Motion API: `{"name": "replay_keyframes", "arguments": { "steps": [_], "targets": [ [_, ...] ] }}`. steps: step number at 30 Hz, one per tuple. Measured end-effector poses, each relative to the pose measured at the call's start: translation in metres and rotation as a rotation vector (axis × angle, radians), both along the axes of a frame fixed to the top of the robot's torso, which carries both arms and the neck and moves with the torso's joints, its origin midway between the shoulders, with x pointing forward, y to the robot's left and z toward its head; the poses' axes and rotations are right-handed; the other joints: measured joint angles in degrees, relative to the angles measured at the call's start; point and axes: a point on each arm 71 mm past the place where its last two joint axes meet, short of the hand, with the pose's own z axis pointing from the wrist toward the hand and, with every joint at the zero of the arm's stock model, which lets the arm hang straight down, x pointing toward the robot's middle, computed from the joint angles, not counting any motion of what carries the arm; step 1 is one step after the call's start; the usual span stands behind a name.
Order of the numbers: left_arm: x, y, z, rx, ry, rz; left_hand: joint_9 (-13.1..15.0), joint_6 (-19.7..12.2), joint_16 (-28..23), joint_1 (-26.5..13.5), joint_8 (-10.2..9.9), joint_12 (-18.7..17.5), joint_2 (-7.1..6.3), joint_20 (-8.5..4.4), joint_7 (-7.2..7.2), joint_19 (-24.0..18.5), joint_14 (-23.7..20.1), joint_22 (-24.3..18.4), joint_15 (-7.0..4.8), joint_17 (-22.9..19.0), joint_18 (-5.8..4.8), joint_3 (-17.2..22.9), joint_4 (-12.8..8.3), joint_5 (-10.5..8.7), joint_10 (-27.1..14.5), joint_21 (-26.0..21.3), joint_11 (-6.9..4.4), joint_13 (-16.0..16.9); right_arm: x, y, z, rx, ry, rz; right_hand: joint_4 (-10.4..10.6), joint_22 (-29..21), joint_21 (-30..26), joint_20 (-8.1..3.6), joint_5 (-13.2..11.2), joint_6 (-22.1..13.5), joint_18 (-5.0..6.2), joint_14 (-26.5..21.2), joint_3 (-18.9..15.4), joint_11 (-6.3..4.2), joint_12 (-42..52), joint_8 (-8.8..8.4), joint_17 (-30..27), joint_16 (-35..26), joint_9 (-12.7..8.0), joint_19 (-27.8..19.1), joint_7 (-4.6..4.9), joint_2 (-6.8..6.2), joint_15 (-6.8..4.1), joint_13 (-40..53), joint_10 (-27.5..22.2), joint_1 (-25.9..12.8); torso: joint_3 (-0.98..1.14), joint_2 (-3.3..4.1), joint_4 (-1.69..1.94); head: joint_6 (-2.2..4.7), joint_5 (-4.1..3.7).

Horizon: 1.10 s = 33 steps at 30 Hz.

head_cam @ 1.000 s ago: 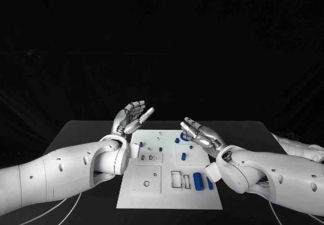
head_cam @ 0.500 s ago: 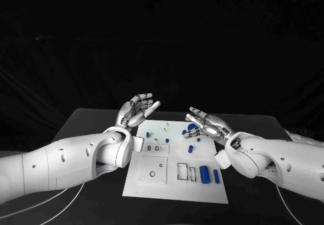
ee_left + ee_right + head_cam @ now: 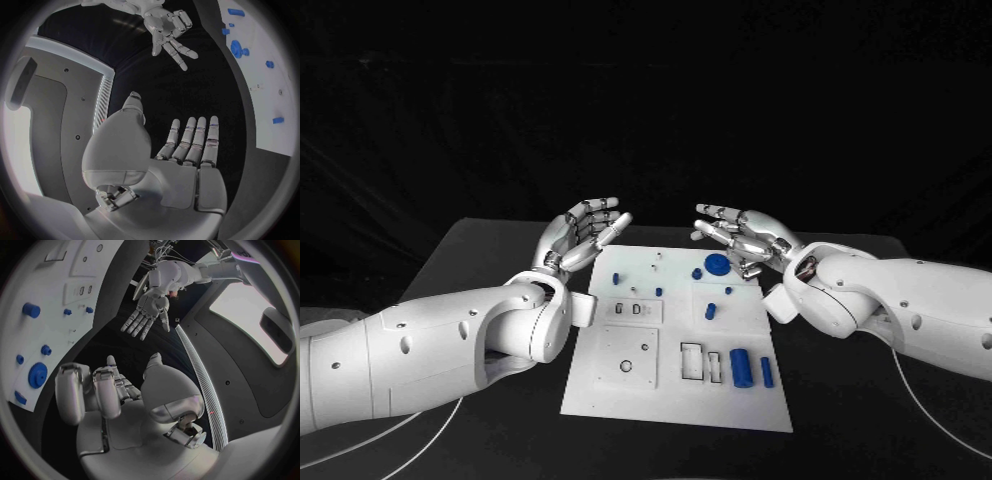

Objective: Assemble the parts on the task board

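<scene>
A: Where are the parts now?

B: The task board [image 3: 678, 345] lies in the middle of the surface [image 3: 473, 262]. On it, a round blue gear [image 3: 717, 264] sits toward one o'clock, with a small blue knob [image 3: 698, 273] just beside it. A large blue cylinder [image 3: 741, 366] and a thinner blue pin [image 3: 767, 372] lie side by side toward five o'clock, next to an open rectangular slot [image 3: 692, 361]. Nothing is held; the parts all rest on the board.

A: What may go wrong from here?

B: Probably the gear. The right hand [image 3: 743, 235] hovers above the far edge at one o'clock, very near the gear. If it descends with the fingers [image 3: 714, 212] half closed, a finger could push the gear or the knob before a grip is made. The cylinder and pin also look round, so they would likely roll if touched from the side.

A: And how do the hands stand?

B: The left hand [image 3: 583, 236] is raised over the board's far left corner, at eleven o'clock, palm turned inward, fingers straight and a little apart, holding nothing. The right hand is half closed and holds nothing, its palm facing the left one. The two are well apart, with the far edge of the board between them. Neither touches the board.
</scene>
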Motion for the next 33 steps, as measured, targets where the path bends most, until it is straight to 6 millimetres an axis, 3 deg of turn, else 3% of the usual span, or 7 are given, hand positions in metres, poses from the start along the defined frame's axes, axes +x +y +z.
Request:
{"name": "replay_keyframes", "arguments": {
  "steps": [3,6,11,18,21,25,33],
  "targets": [
    [-0.002,0.002,0.002,0.000,-0.002,0.000,-0.08,0.21,0.00,0.00,0.00,0.00,0.00,0.00,0.21,0.00,0.00,0.00,0.00,0.00,0.00,0.00,0.00,0.00,0.00,0.20,0.00,0.00,0.008,-0.001,0.006,-0.048,-0.044,0.004,-0.29,1.75,4.18,0.49,2.16,9.97,-0.78,0.16,-0.17,-0.22,2.79,2.86,0.10,1.67,2.23,0.89,0.58,-0.77,0.16,0.98,5.63,2.30,0.00,0.55,0.23,0.10,-0.38],
    [-0.003,0.003,0.004,0.000,-0.005,-0.002,-0.21,0.21,-0.07,0.00,0.00,0.00,0.00,0.00,0.21,0.00,0.32,-0.10,0.07,0.00,0.00,0.00,0.00,0.00,0.00,0.20,0.00,0.00,0.014,-0.002,0.010,-0.099,-0.083,0.008,-2.26,1.88,4.38,0.50,1.68,22.81,-0.79,0.16,1.19,-0.94,4.27,6.60,0.10,2.10,5.08,0.90,1.80,-2.35,0.16,1.31,10.55,6.16,0.00,1.08,0.49,0.27,-0.99],
    [-0.006,0.000,0.007,-0.004,-0.010,-0.013,-0.81,0.21,-1.27,0.56,-0.18,-0.93,-0.61,-0.13,0.21,-1.77,0.36,-0.64,0.04,-0.07,-0.01,-0.55,0.00,0.00,0.00,-0.39,0.00,-0.09,0.024,-0.003,0.014,-0.234,-0.165,0.015,-7.62,1.87,4.38,0.93,-1.14,32.91,-0.78,0.02,4.46,-2.35,2.59,9.08,0.10,2.09,6.72,0.87,3.47,-5.04,-1.06,-0.01,16.67,12.73,-0.08,1.83,1.09,0.51,-2.19],
    [-0.008,0.000,0.009,-0.004,-0.016,-0.022,-1.36,0.75,-2.21,0.37,-0.68,-1.81,-2.05,-0.19,0.14,-4.36,-0.85,-1.32,0.42,-0.07,-0.02,-1.53,0.08,0.06,-0.81,-1.64,0.17,-0.08,0.033,-0.002,0.016,-0.444,-0.290,0.021,-12.21,1.87,4.38,0.88,-1.90,38.07,-0.78,0.05,8.55,-3.67,-5.04,7.28,0.10,2.09,5.52,0.92,1.48,-6.75,-2.26,-0.92,22.98,19.00,-0.14,2.69,1.56,0.57,-3.20],
    [-0.009,0.002,0.010,0.000,-0.019,-0.022,-1.46,1.64,-2.21,0.39,-0.68,-1.81,-2.03,-0.05,0.22,0.26,0.13,-0.45,0.12,0.04,-0.03,-1.42,-0.03,-0.50,0.50,0.69,0.05,0.00,0.036,0.000,0.015,-0.531,-0.341,0.018,-13.01,1.87,4.37,0.38,-1.99,39.32,-0.78,0.06,9.35,-4.06,-7.98,6.08,0.09,2.09,4.76,0.98,0.94,-7.21,-2.65,-0.92,24.82,20.02,-0.14,3.05,1.64,0.53,-3.50],
    [-0.010,0.004,0.012,0.005,-0.023,-0.023,-1.43,3.44,-0.98,0.52,-0.65,-1.08,-0.16,0.07,0.34,5.47,3.25,0.61,-0.33,0.31,0.78,-0.21,-0.07,-0.97,2.84,3.56,-0.34,0.11,0.039,0.004,0.014,-0.622,-0.390,0.012,-13.46,1.86,4.37,0.20,-2.20,40.30,-0.77,0.06,9.81,-4.47,-10.59,5.15,0.09,2.09,4.11,0.93,0.78,-7.50,-2.65,-0.91,26.25,20.77,-0.16,3.55,1.66,0.48,-3.74],
    [-0.012,0.008,0.013,0.013,-0.020,-0.022,-1.04,5.76,-0.31,0.24,-0.15,-0.28,1.60,-0.01,0.60,6.15,6.02,0.70,-1.05,0.35,1.63,0.82,-0.18,-1.62,5.55,4.13,-1.03,0.18,0.040,0.013,0.006,-0.744,-0.427,0.016,-13.69,1.86,4.37,-0.03,-2.47,41.21,-0.77,0.06,10.54,-4.53,-13.64,3.81,0.08,2.09,3.35,0.98,0.48,-7.75,-3.06,-0.91,27.65,21.62,-0.21,4.27,1.76,0.31,-3.96]
  ]
}}
